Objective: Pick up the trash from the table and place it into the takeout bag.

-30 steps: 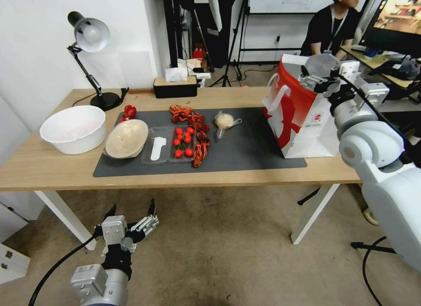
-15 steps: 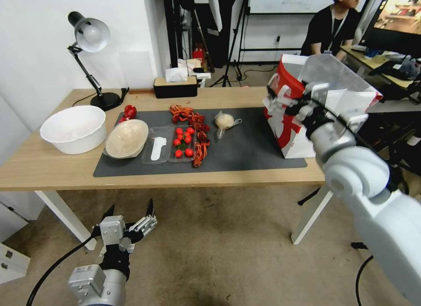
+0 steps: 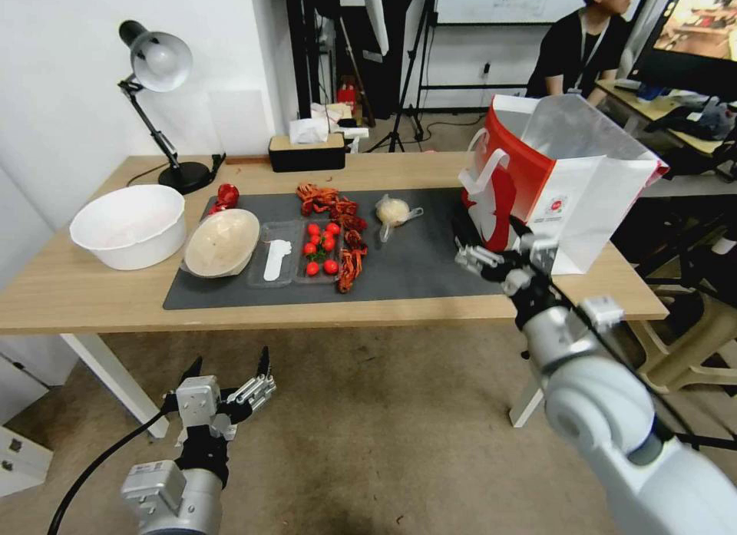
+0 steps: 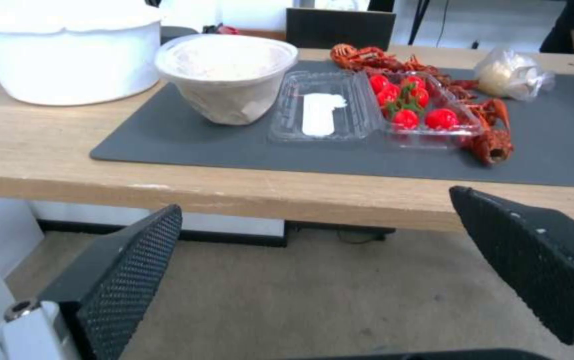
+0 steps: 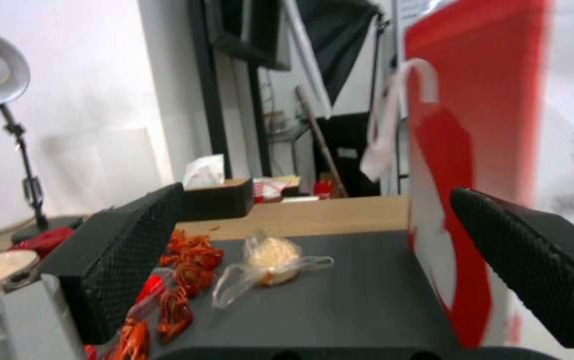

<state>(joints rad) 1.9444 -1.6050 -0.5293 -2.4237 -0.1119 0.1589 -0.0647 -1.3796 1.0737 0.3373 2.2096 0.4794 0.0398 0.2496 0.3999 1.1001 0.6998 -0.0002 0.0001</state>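
Right gripper [image 3: 491,260] is held wide and empty at centre right beside the bag [image 3: 564,213]; the knotted bag [image 3: 393,210] is judged next, requiring a reach.

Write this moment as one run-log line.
right gripper: open, empty, low beside bag | left gripper: open, below table edge | knotted bag: on mat

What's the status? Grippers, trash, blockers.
Right gripper open, empty, low beside takeout bag. Left gripper open, parked below table edge. Knotted plastic bag, paper bowl, crushed can on mat. Nothing blocking.
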